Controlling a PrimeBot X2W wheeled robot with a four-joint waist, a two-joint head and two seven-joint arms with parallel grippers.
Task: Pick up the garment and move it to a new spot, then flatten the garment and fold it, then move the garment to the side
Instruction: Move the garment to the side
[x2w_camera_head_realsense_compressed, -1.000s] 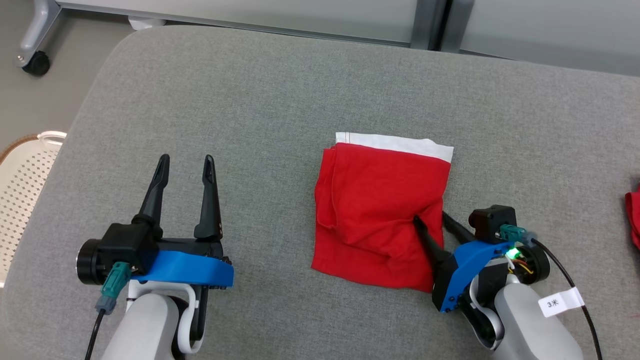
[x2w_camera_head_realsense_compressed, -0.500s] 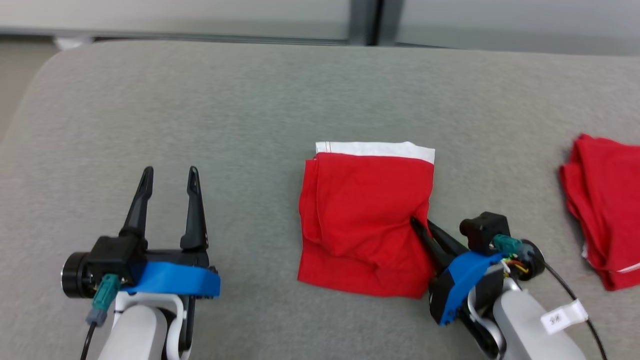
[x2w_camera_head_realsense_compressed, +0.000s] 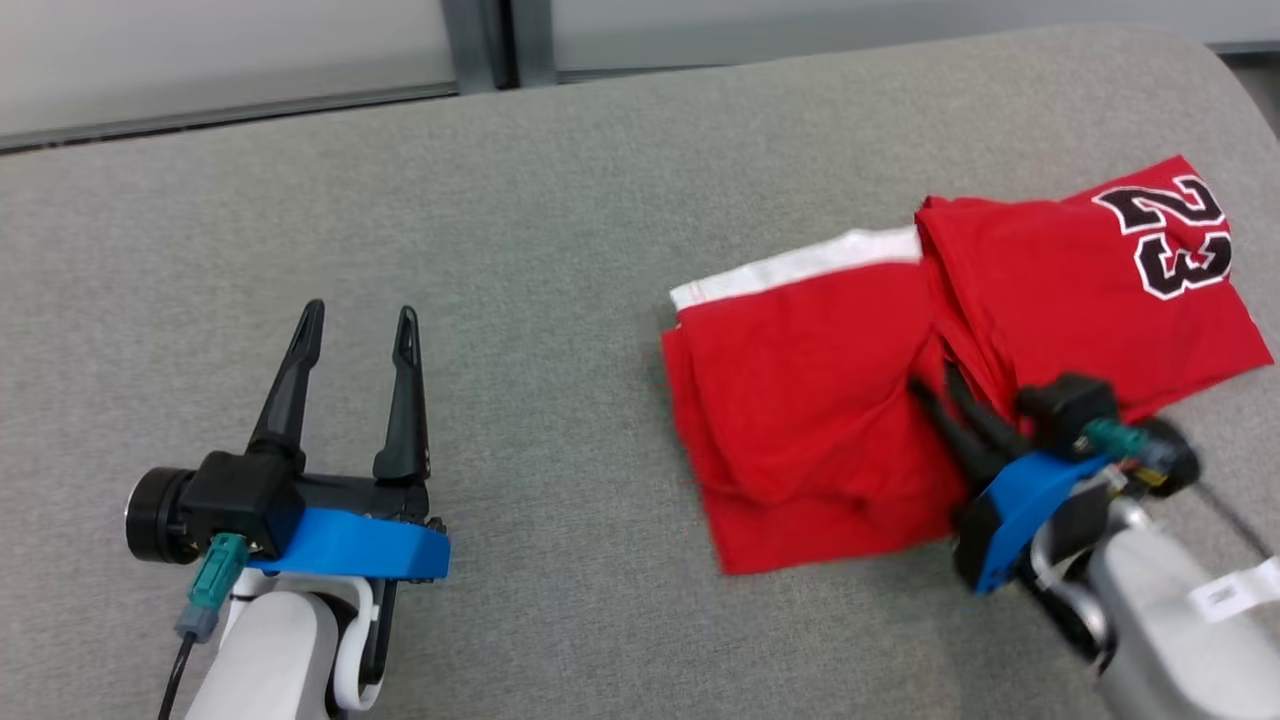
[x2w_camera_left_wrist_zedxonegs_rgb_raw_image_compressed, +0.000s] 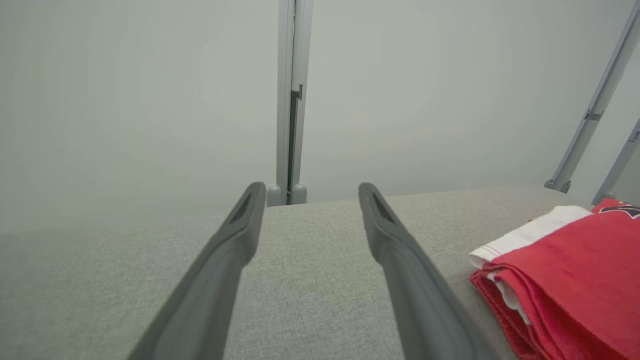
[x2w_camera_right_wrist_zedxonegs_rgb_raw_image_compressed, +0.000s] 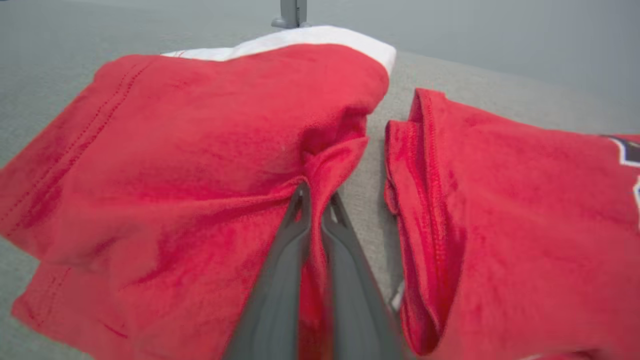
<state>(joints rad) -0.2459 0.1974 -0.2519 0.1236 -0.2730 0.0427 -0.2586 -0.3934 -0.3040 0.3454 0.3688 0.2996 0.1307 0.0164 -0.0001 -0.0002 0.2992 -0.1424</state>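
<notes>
Stage of task: The garment (x2w_camera_head_realsense_compressed: 800, 400) lay in a compact folded packet, so pick-up, flattening and folding were judged complete. The move to the side was judged to be the step in hand.
Remaining work: Settle the packet at its side spot, let go, and withdraw. None of this was shown as done.
Right tool (x2w_camera_head_realsense_compressed: 930, 385): Fingers drawn narrow, pinching a ridge of red cloth at the garment edge nearest the tool. The cloth puckered toward the tips.
Left tool (x2w_camera_head_realsense_compressed: 358, 315): Fingers wide apart, nothing between them, over the bare grey desk (x2w_camera_head_realsense_compressed: 550, 250).
Garment location: On the desk, directly ahead of the right tool's tips and spreading to their left. It lay well off to the right of the left tool.
Neighbouring item: A second folded red garment (x2w_camera_head_realsense_compressed: 1090, 280), printed 23, lay just to the right of the right tool's fingers. A narrow strip of desk showed between the two in the right wrist view. In the head view the two edges appeared to meet.
Garment heading: The white band formed the far edge, pointing away from the right tool. The red hem lay nearest it.
Long axis: The packet was near square. Its slightly longer run, hem to white band, was judged to lie roughly along the right tool's fingers.
</notes>
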